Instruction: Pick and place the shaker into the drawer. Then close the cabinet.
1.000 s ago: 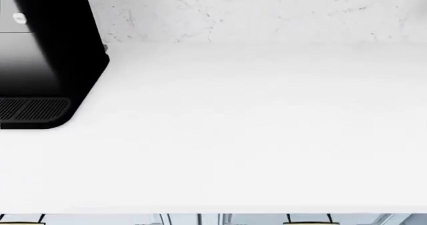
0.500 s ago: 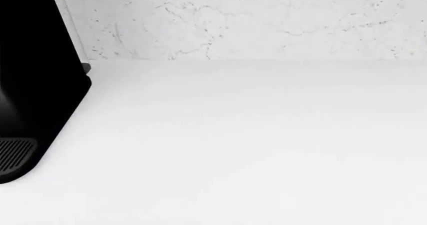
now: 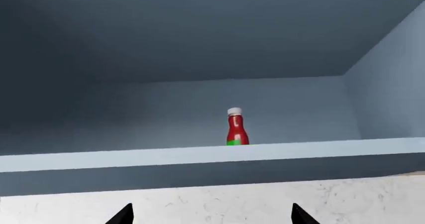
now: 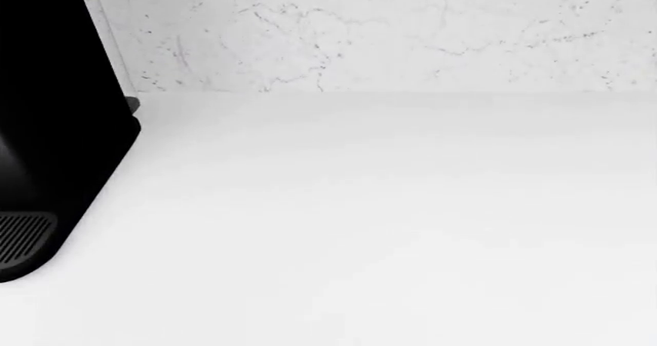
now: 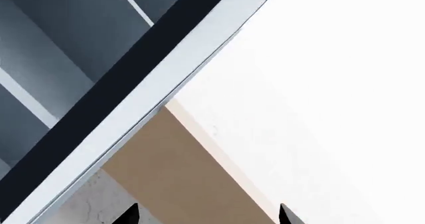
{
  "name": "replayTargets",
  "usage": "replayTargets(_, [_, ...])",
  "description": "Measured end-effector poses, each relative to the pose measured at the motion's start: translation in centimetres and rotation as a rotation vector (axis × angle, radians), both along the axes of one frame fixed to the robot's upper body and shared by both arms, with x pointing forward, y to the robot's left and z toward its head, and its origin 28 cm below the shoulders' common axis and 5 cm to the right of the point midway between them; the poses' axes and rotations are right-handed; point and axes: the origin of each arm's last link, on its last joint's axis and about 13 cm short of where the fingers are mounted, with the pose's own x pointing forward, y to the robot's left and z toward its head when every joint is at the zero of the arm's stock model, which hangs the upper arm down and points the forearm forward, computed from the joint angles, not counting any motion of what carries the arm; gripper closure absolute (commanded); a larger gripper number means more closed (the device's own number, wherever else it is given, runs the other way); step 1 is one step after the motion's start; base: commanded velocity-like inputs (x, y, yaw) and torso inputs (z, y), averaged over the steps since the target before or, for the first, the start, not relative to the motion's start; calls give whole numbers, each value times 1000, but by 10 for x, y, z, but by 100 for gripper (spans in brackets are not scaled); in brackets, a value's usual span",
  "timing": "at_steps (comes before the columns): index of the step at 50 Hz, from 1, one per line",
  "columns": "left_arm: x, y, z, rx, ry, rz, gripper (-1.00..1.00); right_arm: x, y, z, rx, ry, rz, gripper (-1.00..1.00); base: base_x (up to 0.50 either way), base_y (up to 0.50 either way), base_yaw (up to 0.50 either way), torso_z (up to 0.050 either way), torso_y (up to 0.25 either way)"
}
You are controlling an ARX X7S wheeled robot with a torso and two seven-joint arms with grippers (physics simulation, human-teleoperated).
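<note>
Shaker in open cabinet, in left wrist view; only coffee machine (image 4: 51, 131) on white counter (image 4: 390, 223). Left gripper (image 3: 211, 215) and right gripper (image 5: 207, 214): tips spread, empty. Best pan head to see shaker before reaching.

- The black coffee machine (image 4: 51, 123) sits further toward the left edge of the head view and lower than a second ago, so less of it shows.
- The marbled wall (image 4: 380, 31) fills more of the top (the head view has tilted up).
- The white counter (image 4: 390, 231) now reaches the bottom edge.
</note>
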Motion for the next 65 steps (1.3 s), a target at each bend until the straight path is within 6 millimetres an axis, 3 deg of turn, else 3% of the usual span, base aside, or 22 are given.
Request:
replayTargets(7, [-12, -4, -19, -25, 25, -26, -100, 8, 20, 3, -55, -30, 21, -100, 0, 0, 0, 0, 0])
replayTargets(14, [-26, -6, -35, -50, 49, -45, -100, 29, 39, 10, -107, -24, 13, -100, 0, 0, 3, 0, 0])
replayTargets(27, [-45, -9, -53, -80, 83, -60, -100, 77, 79, 43, -349, 87, 55, -100, 3, 1, 2, 0, 0])
replayTargets(34, [-50, -11, -66, -93, 128, -65, -100, 115, 99, 38, -432, 156, 64, -100, 3, 2, 2, 0, 0])
replayTargets(45, [-50, -16, -115, -125, 287, -65, -100, 166, 119, 14, -470, 345, 147, -100, 4, 1, 1, 0, 0])
replayTargets(55, [-59, -19, -162, -171, 431, -48, -100, 175, 116, 6, -427, 348, 241, -100, 15, 4, 10, 0, 0])
replayTargets(65, [-67, -20, -176, -192, 485, -40, -100, 179, 115, 4, -396, 349, 295, -100, 15, 6, 11, 0, 0])
